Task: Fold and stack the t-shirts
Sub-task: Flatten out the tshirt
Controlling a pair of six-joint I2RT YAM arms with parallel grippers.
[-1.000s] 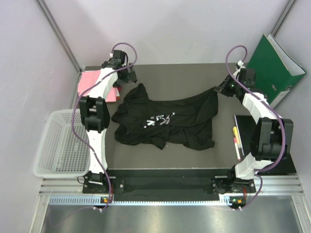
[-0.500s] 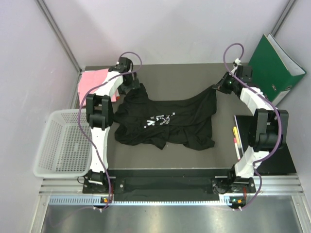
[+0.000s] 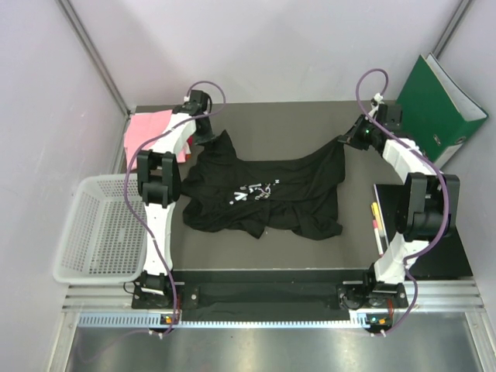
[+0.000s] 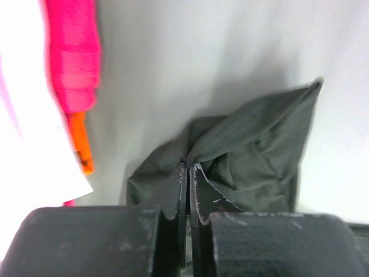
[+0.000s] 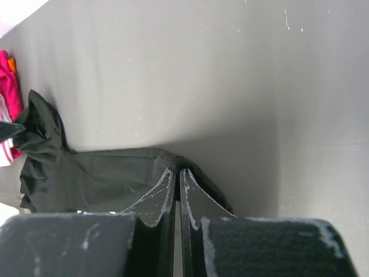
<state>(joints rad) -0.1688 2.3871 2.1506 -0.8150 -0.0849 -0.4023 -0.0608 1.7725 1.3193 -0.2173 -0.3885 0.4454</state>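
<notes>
The black t-shirt (image 3: pixel 263 194) with white lettering lies crumpled in the middle of the dark table. My left gripper (image 3: pixel 211 139) is shut on its far left corner; the left wrist view shows the black cloth (image 4: pixel 253 150) pinched between the closed fingertips of this gripper (image 4: pixel 189 164). My right gripper (image 3: pixel 346 141) is shut on the shirt's far right corner, and the hem (image 5: pixel 98 179) bunches at the tips of the right gripper (image 5: pixel 176 169). A light pink shirt (image 3: pixel 151 128) lies folded at the far left with a darker pink-red shirt (image 4: pixel 72 57) beside it.
A white mesh basket (image 3: pixel 97 229) hangs off the table's left side. A green binder (image 3: pixel 438 108) leans at the far right. A dark pad with pens (image 3: pixel 377 217) lies at the right edge. Grey walls close in the back.
My left gripper has come down onto the black shirt's corner and shut on it. The right gripper shifted slightly back, still holding its corner.
</notes>
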